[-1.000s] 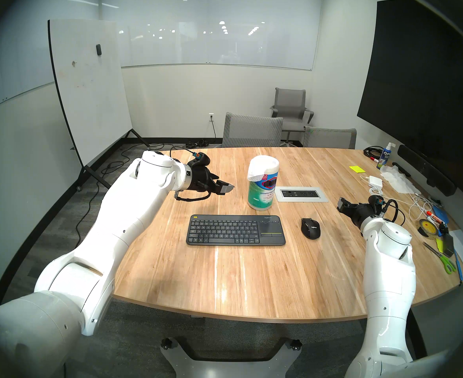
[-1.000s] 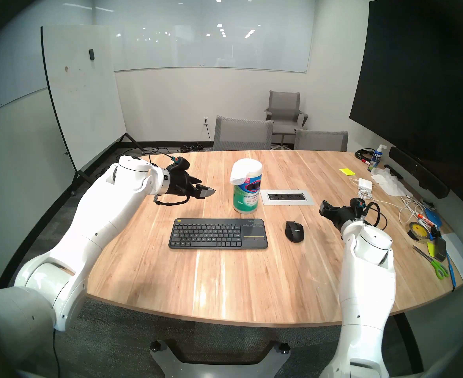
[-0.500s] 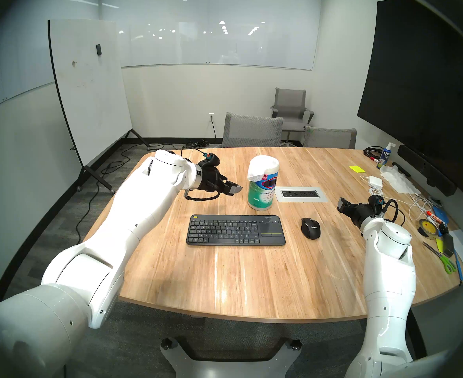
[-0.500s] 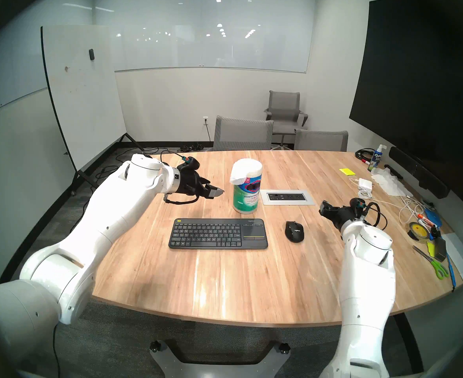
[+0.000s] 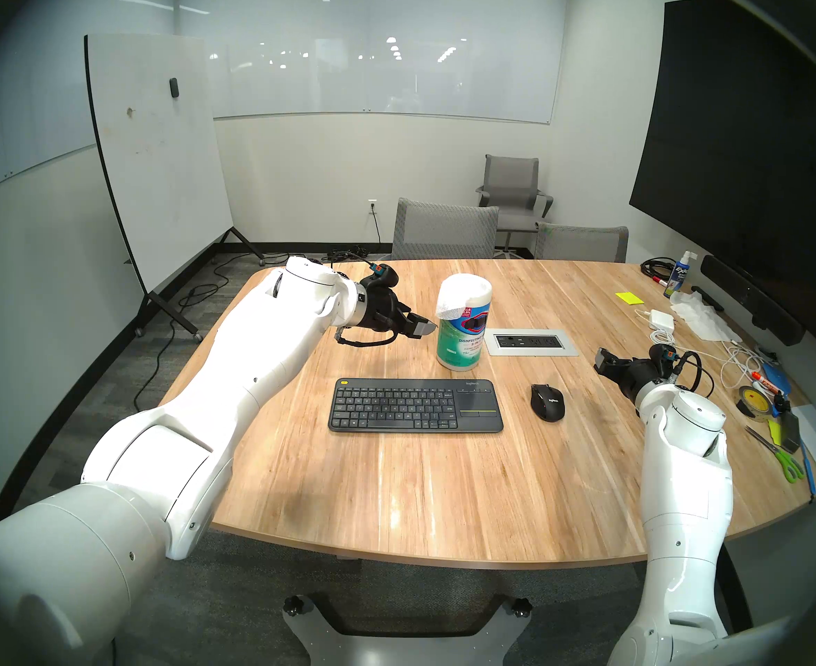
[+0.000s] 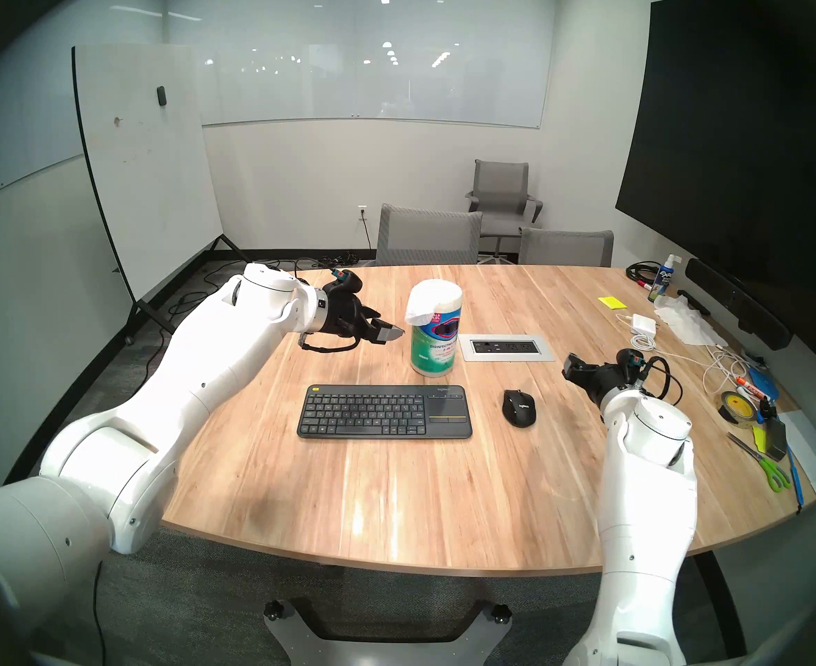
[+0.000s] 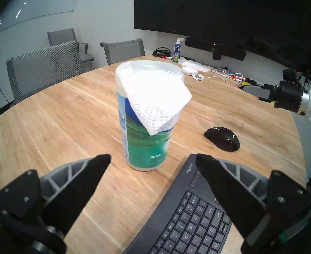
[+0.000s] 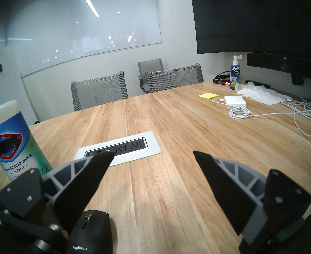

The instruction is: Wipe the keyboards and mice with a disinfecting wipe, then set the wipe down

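Here the left gripper (image 5: 423, 327) hovers with jaws wide and empty just beside the wipes canister (image 5: 461, 336), over whose top the disinfecting wipe (image 7: 155, 108) drapes. Toward the wooden table's (image 5: 396, 482) near edge lie the Logitech keyboard (image 5: 415, 405) and mouse (image 5: 546, 401). The right gripper (image 8: 153, 154), also wide and empty, hangs near the table's right edge.

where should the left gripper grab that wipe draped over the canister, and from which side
Best bet is the loose corner of the wipe hanging down the side of the canister, not the part lying flat on the lid. That flap droops clear on the side facing the keyboard, so the open left gripper could probably come in level from its own side and pinch it across its thin faces.
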You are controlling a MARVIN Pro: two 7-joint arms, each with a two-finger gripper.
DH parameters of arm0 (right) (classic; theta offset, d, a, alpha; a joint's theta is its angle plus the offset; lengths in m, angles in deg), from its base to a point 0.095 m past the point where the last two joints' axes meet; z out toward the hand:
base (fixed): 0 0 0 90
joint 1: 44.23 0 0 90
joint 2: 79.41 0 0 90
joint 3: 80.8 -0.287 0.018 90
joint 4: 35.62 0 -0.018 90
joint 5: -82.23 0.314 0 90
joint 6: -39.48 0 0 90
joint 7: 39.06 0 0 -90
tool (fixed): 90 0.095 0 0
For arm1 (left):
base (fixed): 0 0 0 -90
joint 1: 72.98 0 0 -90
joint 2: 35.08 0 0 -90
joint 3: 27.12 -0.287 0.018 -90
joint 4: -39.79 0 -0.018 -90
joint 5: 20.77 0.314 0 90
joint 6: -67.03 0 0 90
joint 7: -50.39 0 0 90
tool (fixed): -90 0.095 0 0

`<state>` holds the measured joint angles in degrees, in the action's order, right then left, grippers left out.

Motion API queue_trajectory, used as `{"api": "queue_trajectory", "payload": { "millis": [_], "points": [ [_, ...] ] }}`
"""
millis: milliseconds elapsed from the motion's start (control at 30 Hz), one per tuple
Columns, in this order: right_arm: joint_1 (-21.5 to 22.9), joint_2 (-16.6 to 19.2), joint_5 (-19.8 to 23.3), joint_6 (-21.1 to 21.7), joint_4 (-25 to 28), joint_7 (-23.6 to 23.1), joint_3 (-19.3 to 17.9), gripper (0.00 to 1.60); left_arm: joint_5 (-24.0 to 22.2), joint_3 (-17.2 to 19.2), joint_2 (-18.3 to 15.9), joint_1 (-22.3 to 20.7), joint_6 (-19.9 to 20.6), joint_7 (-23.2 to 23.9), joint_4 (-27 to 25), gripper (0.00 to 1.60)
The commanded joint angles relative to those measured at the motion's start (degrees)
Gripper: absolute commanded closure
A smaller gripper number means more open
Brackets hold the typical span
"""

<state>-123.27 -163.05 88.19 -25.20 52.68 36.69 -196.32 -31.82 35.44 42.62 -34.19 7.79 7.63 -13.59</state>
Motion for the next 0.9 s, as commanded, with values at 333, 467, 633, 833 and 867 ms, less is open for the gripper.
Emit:
{"api": "queue_trajectory", "payload": {
  "millis": [333, 467, 633, 833, 867],
  "points": [
    [0.67, 0.10, 0.05, -0.19, 1.09, 0.08, 0.03, 0.00, 0.44, -1.06, 3.15, -8.00, -5.36, 2.47, 7.65, 0.00],
    [0.67, 0.11, 0.05, -0.19, 1.09, 0.08, 0.03, 0.00, 0.53, -1.32, 3.65, -9.01, -6.35, 3.11, 9.48, 0.00],
    [0.68, 0.11, 0.05, -0.20, 1.08, 0.07, 0.03, 0.00, 0.58, -1.82, 4.75, -11.10, -8.16, 4.53, 12.91, 0.00],
    [0.68, 0.11, 0.04, -0.20, 1.08, 0.07, 0.03, 0.00, 0.37, -1.80, 5.95, -12.61, -9.92, 5.44, 16.15, 0.00],
    [0.68, 0.11, 0.04, -0.20, 1.08, 0.07, 0.03, 0.00, 0.33, -1.77, 6.21, -12.82, -10.30, 5.56, 16.78, 0.00]
  ]
}}
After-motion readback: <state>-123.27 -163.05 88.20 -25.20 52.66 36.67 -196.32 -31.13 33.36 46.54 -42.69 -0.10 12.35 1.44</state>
